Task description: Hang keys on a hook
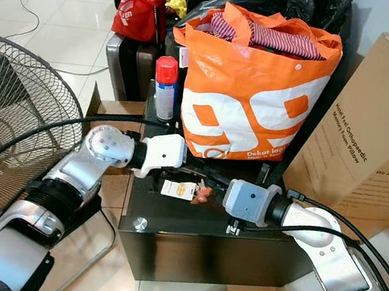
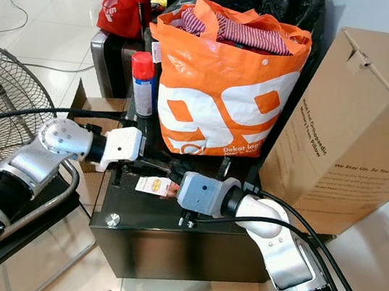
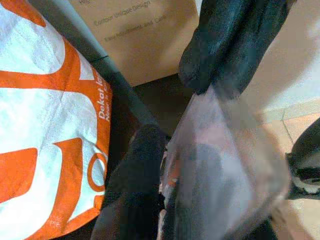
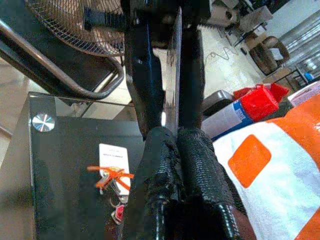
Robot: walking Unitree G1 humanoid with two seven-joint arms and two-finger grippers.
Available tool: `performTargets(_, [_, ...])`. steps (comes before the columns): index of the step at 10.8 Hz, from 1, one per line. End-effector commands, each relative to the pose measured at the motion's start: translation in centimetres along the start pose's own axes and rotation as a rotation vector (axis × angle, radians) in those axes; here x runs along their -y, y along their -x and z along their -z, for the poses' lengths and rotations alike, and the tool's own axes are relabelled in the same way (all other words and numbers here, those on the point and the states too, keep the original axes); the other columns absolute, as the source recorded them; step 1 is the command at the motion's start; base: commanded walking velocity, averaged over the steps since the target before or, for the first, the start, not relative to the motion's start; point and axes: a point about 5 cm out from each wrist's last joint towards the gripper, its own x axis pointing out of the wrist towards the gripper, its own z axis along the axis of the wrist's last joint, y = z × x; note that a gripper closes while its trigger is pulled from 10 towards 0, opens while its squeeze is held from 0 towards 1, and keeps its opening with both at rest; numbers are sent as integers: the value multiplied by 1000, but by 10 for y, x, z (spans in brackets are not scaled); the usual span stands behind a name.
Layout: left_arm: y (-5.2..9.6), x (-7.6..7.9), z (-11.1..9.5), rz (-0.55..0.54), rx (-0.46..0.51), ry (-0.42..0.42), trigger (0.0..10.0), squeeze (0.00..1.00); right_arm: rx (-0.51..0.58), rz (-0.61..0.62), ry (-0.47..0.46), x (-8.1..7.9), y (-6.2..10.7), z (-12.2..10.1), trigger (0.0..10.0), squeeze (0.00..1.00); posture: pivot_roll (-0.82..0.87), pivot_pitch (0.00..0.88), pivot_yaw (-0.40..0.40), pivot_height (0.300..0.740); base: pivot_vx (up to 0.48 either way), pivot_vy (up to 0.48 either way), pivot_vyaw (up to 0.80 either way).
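The keys (image 4: pixel 114 181), tied with an orange cord to a white tag (image 1: pixel 178 189), are lying on the dark glass counter (image 1: pixel 168 222) at the centre of the head views, just in front of the orange bag (image 1: pixel 251 88). The hook seems to be the clear plastic plate between the grippers, so hanging is probably near.

The left gripper (image 1: pixel 201 172) and right gripper (image 1: pixel 210 188) are meeting just above the keys, with a clear plastic plate (image 3: pixel 225 165) between them. The left jaws are closing on its top edge; the right jaws are sitting pressed together, seemingly pinching it. A spray can (image 1: pixel 165 86) is standing at upper left.
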Motion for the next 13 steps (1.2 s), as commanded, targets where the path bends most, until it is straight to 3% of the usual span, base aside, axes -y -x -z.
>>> performTargets(1, [0,-5,-3,-13,-8,-33,0,0,7,8,7,4,2,-3,0,0,-152,0,52,740,0,0,0])
performTargets(8, [-1,-5,-1,-24,-30,-81,0,0,12,9,10,5,2,-4,0,0,-150,0,49,740,0,0,0])
performTargets(10, [-2,-12,0,-106,-69,-135,0,0,18,8,9,4,2,-5,0,0,-151,0,48,740,0,0,0])
performTargets(11, [-2,-16,0,-144,-81,-150,0,0,21,9,12,3,1,-6,1216,0,-151,0,48,740,0,0,0])
performTargets(12, [-1,-19,0,-181,-83,-157,0,0,26,12,13,3,1,-7,10000,0,-150,0,48,740,0,0,0])
performTargets(13, [-1,-21,0,-214,-86,-160,0,0,45,18,-21,4,1,-9,10000,184,-150,0,47,740,0,0,0])
